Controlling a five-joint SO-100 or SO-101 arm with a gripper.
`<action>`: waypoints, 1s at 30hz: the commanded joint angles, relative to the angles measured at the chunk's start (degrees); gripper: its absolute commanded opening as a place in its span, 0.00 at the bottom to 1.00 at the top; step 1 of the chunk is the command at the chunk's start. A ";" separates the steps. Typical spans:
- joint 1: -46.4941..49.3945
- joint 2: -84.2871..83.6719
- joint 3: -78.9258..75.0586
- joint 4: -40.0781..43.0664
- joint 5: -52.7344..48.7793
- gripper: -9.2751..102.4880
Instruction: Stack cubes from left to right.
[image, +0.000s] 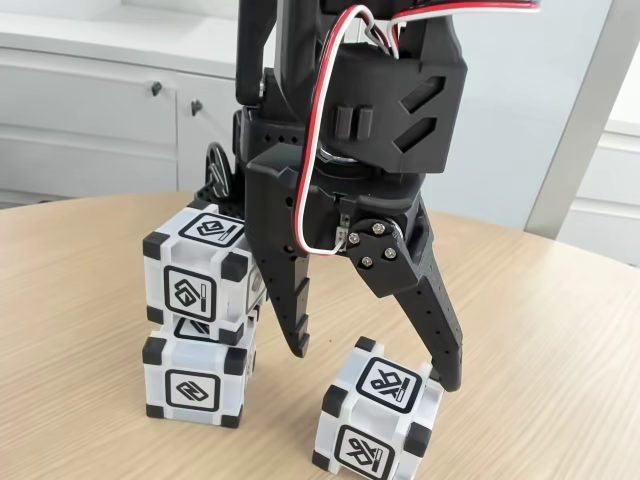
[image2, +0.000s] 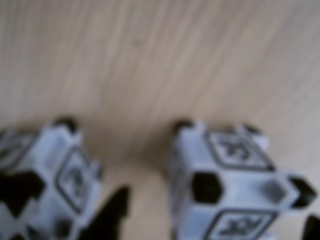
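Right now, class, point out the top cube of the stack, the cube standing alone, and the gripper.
top cube (image: 190, 292), fixed view, front face glyph.
lone cube (image: 388, 383), fixed view, top face glyph.
gripper (image: 372, 366), fixed view, gap midway between fingertips.

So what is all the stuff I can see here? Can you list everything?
Cubes: three, white with black corners and black glyphs. Two are stacked on the left in the fixed view, the top cube sitting on the bottom cube. The single cube stands alone on the table, lower right, and shows blurry in the wrist view too.
Table: one, light wood, round-edged, under everything.
Cabinets: white, with dark knobs, behind the table on the left.
Wires: red, white and black, looping on the arm.
Robot arm: one, black, coming down from the top.
End effector: one, black, two fingers spread open, hanging between the stack and the single cube, one fingertip at that cube's right top edge.
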 joint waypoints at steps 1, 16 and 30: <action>-0.18 -0.09 -1.41 -0.53 1.49 0.42; 0.70 -0.09 -14.15 -0.18 6.24 0.42; -0.35 -0.18 -15.73 0.70 11.60 0.42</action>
